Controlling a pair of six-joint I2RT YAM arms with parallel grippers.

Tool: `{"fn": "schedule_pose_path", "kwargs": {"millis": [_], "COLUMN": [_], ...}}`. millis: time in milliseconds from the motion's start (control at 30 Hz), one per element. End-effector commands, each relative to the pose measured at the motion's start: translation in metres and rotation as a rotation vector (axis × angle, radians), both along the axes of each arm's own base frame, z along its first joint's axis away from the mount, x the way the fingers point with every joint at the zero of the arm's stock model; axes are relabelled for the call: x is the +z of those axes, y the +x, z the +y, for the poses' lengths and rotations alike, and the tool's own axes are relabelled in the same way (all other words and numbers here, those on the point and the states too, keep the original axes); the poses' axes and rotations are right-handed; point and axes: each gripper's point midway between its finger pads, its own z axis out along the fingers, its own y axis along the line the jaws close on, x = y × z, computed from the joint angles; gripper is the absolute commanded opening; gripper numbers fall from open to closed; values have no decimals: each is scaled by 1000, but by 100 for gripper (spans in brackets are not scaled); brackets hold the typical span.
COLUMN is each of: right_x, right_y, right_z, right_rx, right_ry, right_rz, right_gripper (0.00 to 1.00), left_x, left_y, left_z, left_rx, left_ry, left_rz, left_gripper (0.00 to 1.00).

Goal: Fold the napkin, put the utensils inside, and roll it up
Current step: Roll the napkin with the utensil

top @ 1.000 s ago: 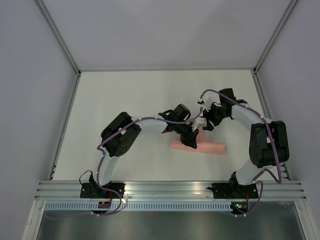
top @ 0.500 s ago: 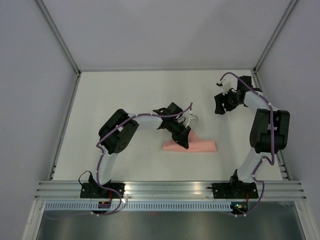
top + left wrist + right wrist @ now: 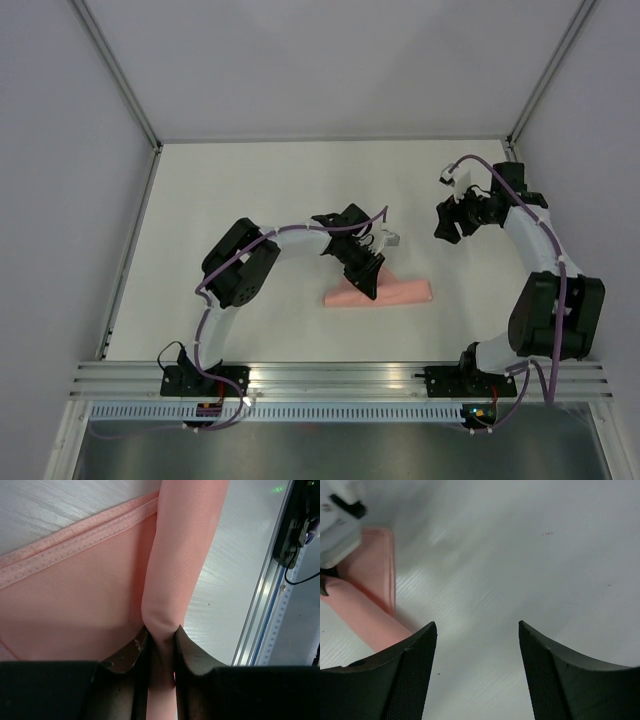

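The salmon-pink napkin (image 3: 395,291) lies as a slim roll on the white table, in front of centre. My left gripper (image 3: 366,288) is shut on the roll's middle; in the left wrist view the rolled cloth (image 3: 185,560) is pinched between the jaws (image 3: 161,635), with a flat hemmed layer (image 3: 75,540) beside it. My right gripper (image 3: 443,226) is open and empty, up and to the right of the roll. The right wrist view shows the roll (image 3: 367,615) at its left edge. No utensils are visible.
The white table (image 3: 250,190) is bounded by grey walls at back and sides. An aluminium rail (image 3: 340,378) runs along the near edge, also seen in the left wrist view (image 3: 265,605).
My right gripper has left the napkin and swung away to the back right, then come slightly back. My left gripper has dragged the roll a little to the left.
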Motion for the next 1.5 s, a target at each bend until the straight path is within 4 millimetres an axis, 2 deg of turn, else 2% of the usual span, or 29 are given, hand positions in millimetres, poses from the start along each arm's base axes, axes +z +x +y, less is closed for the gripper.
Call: {"fn": "schedule_pose_path", "kwargs": {"millis": [0,33,100,167,200,267,300,367,400,533,567,633,767,833,1033,1133,1167,1233,1267,1300,1367,1400,1467], "right_x": [24,34,35,33,23,22,9,3,-6,-32,-35,-50,-68,-82,-98,-102,-103,-106,-107,-109,-110,-111,-110], "right_y": [-32,-39,-52,-73,-87,-96,-109,-110,-118,-121,-115,-121,-123,-129,-125,-124,-125,-129,-130,-131,-134,-136,-138], "right_z": [20,24,31,46,58,69,82,89,99,117,119,129,147,152,157,158,158,156,156,156,155,155,156], "right_rx": [130,168,211,297,355,411,465,488,528,581,573,605,650,679,685,683,686,691,696,698,707,712,722], "right_ry": [49,31,16,-11,-15,-59,-67,-106,-107,-157,-183,-197,-246,-295,-345,-345,-345,-344,-342,-343,-339,-339,-329], "right_rz": [-98,-149,-167,-195,-183,-237,-222,-257,-245,-213,-228,-191,-202,-197,-212,-221,-216,-197,-191,-183,-169,-164,-154], "right_gripper": [72,72,71,71,71,72,73,73,73,73,73,73,72,71,68,65,60,52,44,41,34,32,26], "left_x": [-39,-40,-42,-43,-42,-42,-43,-40,-43,-42,-42,-43,-43,-42,-44,-43,-41,-38,-36,-29,-24,-15,-6], "left_y": [-8,-6,-7,-9,-10,-13,-14,-12,-13,-9,-10,-8,-9,-9,-14,-15,-15,-13,-11,-6,-1,4,13], "left_z": [29,29,28,25,24,23,23,21,24,25,25,25,24,24,25,26,25,23,23,18,18,14,13], "left_rx": [40,42,40,31,25,9,-2,-7,-8,1,-3,-2,-6,-12,-33,-34,-35,-28,-20,-10,23,28,60], "left_ry": [237,242,245,245,240,233,231,216,233,234,236,243,240,234,227,220,212,197,189,168,165,131,108], "left_rz": [70,73,101,134,147,186,197,211,228,263,263,266,281,285,307,320,327,323,317,296,288,267,257], "left_gripper": [2,2,2,2,2,2,2,2,2,2,2,2,2,2,3,12,15,29,35,44,50,53,54]}}
